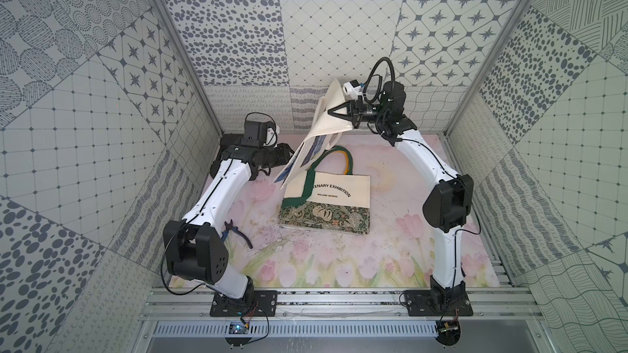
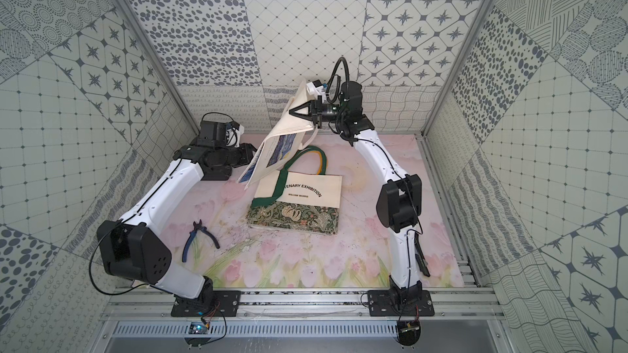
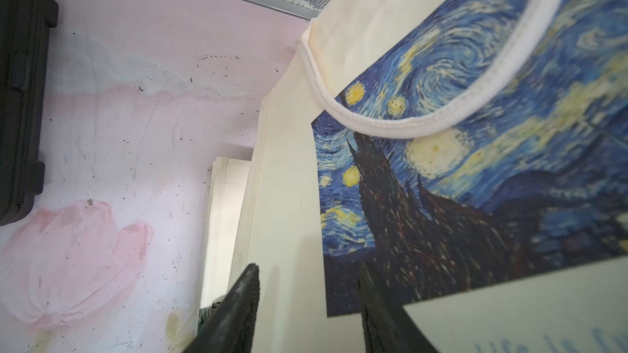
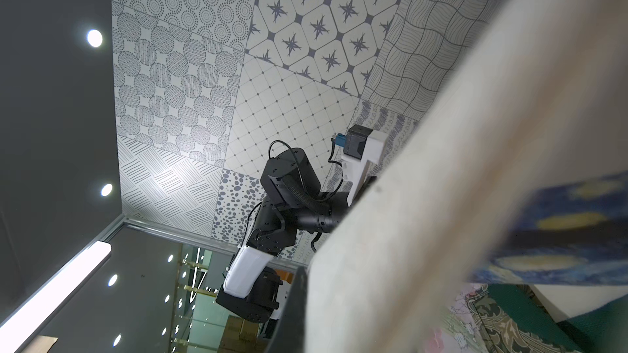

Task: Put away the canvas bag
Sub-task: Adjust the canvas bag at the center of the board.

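The canvas bag (image 1: pixel 328 123) (image 2: pixel 289 130) is cream with a blue starry-night print. It hangs tilted above the back of the table, and my right gripper (image 1: pixel 329 112) (image 2: pixel 290 112) is shut on its upper part. In the right wrist view the cream cloth (image 4: pixel 441 198) fills the right half of the frame beside one dark finger (image 4: pixel 292 307). My left gripper (image 3: pixel 307 269) is open, its two fingers apart just in front of the bag's printed face (image 3: pixel 475 181). In both top views the hanging bag partly hides the left gripper (image 1: pixel 283 151) (image 2: pixel 248 151) at its lower edge.
A second tote (image 1: pixel 339 195) (image 2: pixel 306 191), with green handles, "William Morris" lettering and a floral band, lies flat mid-table under the hanging bag. Blue-handled pliers (image 1: pixel 234 232) (image 2: pixel 200 236) lie by the left arm. A black case (image 3: pixel 20 96) sits at the back left. Patterned walls close three sides.
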Controlling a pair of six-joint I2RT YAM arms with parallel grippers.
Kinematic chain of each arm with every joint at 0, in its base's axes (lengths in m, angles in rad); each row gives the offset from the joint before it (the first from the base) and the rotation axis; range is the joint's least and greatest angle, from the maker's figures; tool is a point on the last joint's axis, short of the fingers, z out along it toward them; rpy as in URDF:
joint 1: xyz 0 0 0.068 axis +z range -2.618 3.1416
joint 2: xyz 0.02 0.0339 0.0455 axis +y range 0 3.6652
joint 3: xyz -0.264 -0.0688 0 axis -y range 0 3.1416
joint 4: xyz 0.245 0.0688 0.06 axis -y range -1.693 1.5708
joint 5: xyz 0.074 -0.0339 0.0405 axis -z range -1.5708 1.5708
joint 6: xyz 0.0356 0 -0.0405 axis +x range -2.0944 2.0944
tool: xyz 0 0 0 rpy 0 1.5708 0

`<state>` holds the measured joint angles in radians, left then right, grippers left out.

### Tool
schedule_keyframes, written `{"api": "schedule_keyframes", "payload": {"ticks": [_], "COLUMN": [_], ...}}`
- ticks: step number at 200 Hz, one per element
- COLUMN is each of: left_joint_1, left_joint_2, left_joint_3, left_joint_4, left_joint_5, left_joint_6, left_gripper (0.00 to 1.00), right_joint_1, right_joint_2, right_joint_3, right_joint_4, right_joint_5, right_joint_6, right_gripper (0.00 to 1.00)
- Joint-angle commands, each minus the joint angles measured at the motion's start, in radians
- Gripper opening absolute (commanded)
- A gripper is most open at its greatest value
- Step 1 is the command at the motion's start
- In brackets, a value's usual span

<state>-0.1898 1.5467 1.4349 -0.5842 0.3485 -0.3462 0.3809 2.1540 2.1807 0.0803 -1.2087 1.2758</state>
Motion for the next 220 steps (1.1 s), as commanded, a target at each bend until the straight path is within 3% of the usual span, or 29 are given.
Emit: {"api": "schedule_keyframes", "payload": {"ticks": [1, 21, 54, 85, 148, 220], "left_joint_1": [0.012, 0.017, 0.024, 0.026, 0.027, 0.026], "left_joint_2": [-0.024, -0.035, -0.043, -0.052, -0.076, -0.092], "left_joint_3": [-0.008, -0.013, -0.022, -0.026, -0.036, -0.046], "left_joint_4": [-0.045, -0.052, -0.059, -0.051, -0.058, -0.070], "left_joint_5": [-0.010, -0.008, 0.001, 0.011, 0.015, 0.027], "left_joint_6": [0.036, 0.045, 0.052, 0.044, 0.036, 0.033], "left_gripper": [0.49, 0.49, 0.49, 0.49, 0.49, 0.49], "right_joint_1": [0.021, 0.029, 0.037, 0.036, 0.036, 0.016], "right_joint_2": [0.043, -0.004, -0.197, -0.380, -0.654, -0.854], "right_joint_3": [0.095, -0.026, -0.421, -0.678, -0.939, -1.233], "right_joint_4": [0.060, 0.119, 0.283, 0.292, 0.104, -0.432], "right_joint_5": [0.003, 0.012, 0.056, 0.087, 0.141, 0.276], "right_joint_6": [0.044, 0.062, 0.102, 0.077, -0.009, -0.291], "right_gripper": [0.00, 0.00, 0.00, 0.00, 0.00, 0.00]}}
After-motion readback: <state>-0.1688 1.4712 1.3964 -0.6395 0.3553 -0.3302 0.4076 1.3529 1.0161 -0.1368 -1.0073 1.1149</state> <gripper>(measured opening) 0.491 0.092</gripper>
